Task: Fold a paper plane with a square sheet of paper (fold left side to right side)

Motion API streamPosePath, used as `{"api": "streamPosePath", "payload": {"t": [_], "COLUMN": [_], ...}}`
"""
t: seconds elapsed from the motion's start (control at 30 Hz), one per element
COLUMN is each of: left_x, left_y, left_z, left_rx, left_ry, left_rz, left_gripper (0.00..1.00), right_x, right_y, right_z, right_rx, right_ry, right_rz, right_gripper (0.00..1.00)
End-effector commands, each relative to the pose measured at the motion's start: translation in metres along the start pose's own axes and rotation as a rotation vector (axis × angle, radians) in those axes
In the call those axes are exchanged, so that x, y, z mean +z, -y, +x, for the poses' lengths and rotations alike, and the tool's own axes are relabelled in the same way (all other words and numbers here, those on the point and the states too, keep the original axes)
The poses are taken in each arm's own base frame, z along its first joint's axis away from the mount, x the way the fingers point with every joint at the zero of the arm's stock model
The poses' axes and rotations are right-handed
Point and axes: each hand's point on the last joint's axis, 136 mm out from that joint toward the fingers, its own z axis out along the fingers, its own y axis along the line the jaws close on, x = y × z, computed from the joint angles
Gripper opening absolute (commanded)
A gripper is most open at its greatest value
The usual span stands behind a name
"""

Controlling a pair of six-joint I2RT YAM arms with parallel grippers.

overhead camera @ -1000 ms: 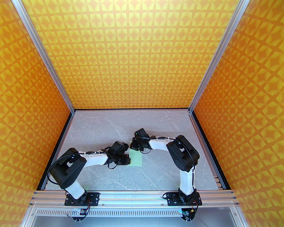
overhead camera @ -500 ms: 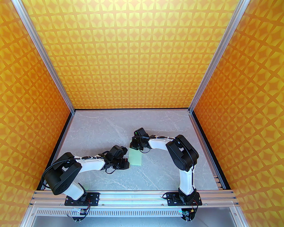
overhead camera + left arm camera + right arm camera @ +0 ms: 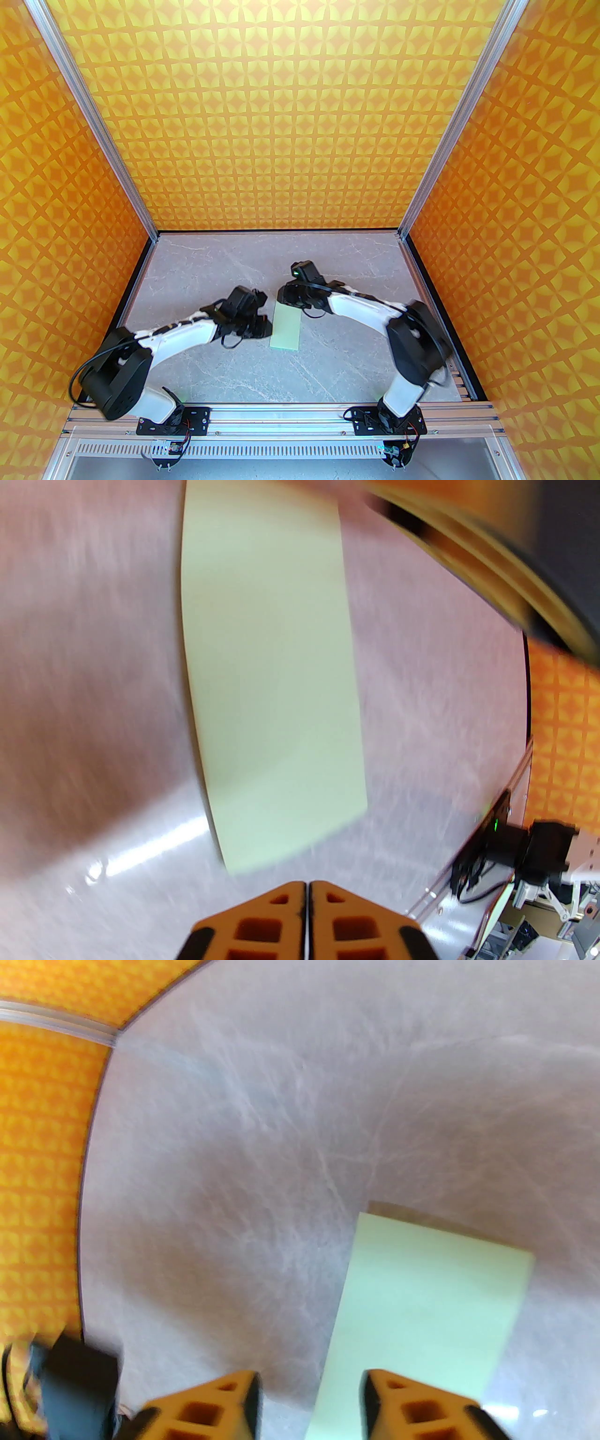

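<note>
the sheet of paper (image 3: 285, 328) lies flat on the grey marbled table (image 3: 337, 370), near its middle, between the two arms. it shows as a narrow pale green rectangle, its long sides running from the near side toward the far side, slightly slanted. in the left wrist view the sheet of paper (image 3: 272, 667) looks smooth, with motion blur across the table around it.

the left gripper (image 3: 267, 326) sits just beside the sheet's left long edge. in its own camera the left gripper (image 3: 307, 884) has its orange fingers (image 3: 262, 909) pressed together with only a thin seam between them, holding nothing, their tips just short of the sheet's nearest corner.

the right gripper (image 3: 289, 303) is at the sheet's far short end. in the right wrist view the right gripper (image 3: 310, 1375) has its fingers (image 3: 234, 1398) spread, a clear gap between them, one finger over bare table and the other over the sheet of paper (image 3: 422, 1307). whether that finger touches the paper cannot be told.
</note>
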Motion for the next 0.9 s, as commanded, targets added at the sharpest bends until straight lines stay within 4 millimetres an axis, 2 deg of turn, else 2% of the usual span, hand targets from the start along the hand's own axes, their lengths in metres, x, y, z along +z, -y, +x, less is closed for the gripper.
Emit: {"api": "streamPosePath", "payload": {"t": [0.0,0.1,0.3,0.57,0.6,0.67,0.87], "left_x": [0.012,0.026,0.040,0.041,0.044,0.044,0.037], "left_y": [-0.011,-0.019,-0.031,-0.015,-0.005,0.001,0.008], "left_z": [-0.006,-0.010,0.000,0.016,0.025,0.029,0.024], "left_rx": [0.036,0.028,-0.014,-0.069,-0.053,-0.054,-0.036], "left_ry": [-0.038,-0.059,-0.101,-0.105,-0.118,-0.116,-0.100], "left_rz": [-0.039,-0.055,-0.071,-0.020,-0.005,0.006,0.011], "left_gripper": [0.15,0.15,0.21,0.20,0.20,0.20,0.20], "right_x": [-0.014,-0.024,-0.037,-0.035,-0.034,-0.031,-0.021], "right_y": [0.034,0.049,0.068,0.080,0.080,0.081,0.078], "right_z": [0.006,0.015,0.028,0.030,0.029,0.030,0.041], "right_rx": [0.028,0.044,0.061,0.069,0.070,0.068,0.075], "right_ry": [0.045,0.056,0.071,0.065,0.063,0.054,-0.014], "right_rz": [0.125,0.152,0.179,0.188,0.186,0.187,0.153], "right_gripper": [0.50,0.52,0.52,0.52,0.51,0.51,0.50]}}
